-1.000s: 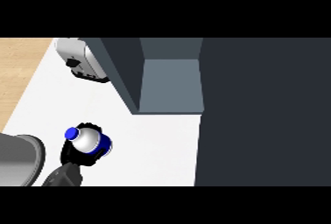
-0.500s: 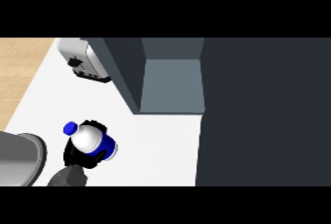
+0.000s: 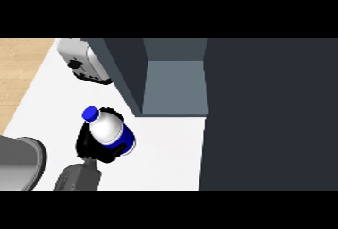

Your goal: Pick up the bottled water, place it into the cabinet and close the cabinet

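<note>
The bottled water has a white body, a blue cap and a blue band. My left hand is shut on it, with black fingers curled round its lower half, and the cap points up-left. It hangs over the white counter, just left of and below the cabinet. The cabinet's grey-blue inside shows open between dark walls. A wide dark panel of the cabinet fills the right side. My right hand does not show.
A silver toaster stands at the back left against the cabinet's side wall. A large grey rounded shape sits at the lower left edge. A strip of wooden floor lies beyond the counter's left edge.
My left hand has carried the bottle up and to the right, closer to the cabinet's opening. The bottle now looks larger and higher above the counter.
</note>
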Robot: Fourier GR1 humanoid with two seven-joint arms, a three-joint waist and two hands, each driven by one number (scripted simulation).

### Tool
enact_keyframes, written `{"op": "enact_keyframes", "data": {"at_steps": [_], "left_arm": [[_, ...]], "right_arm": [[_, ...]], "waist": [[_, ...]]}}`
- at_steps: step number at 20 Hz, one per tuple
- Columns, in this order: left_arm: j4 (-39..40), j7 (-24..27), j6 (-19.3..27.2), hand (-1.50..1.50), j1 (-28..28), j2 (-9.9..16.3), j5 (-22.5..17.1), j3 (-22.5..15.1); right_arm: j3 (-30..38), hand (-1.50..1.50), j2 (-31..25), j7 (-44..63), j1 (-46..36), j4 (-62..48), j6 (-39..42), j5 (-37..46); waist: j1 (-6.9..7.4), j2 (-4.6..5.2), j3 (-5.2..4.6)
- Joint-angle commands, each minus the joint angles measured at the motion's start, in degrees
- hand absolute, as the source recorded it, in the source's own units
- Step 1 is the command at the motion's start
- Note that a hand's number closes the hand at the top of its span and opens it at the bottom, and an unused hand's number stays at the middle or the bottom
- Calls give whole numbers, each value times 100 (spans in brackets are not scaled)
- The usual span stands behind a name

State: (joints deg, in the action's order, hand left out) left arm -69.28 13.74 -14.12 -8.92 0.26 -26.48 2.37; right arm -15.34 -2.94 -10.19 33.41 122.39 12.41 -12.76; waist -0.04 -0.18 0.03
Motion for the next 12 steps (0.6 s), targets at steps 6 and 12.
{"op": "enact_keyframes", "data": {"at_steps": [6, 12], "left_arm": [[-488, -283, 2080, 150, -1072, -26, -32, -1351], [-418, -447, 2945, 150, -1639, -26, -99, -1884]], "right_arm": [[21, -150, -4, -133, -279, -256, 17, -41], [-265, -150, -43, -232, 96, -132, -53, 100]], "waist": [[-65, 14, 0], [-79, 14, -2]]}}
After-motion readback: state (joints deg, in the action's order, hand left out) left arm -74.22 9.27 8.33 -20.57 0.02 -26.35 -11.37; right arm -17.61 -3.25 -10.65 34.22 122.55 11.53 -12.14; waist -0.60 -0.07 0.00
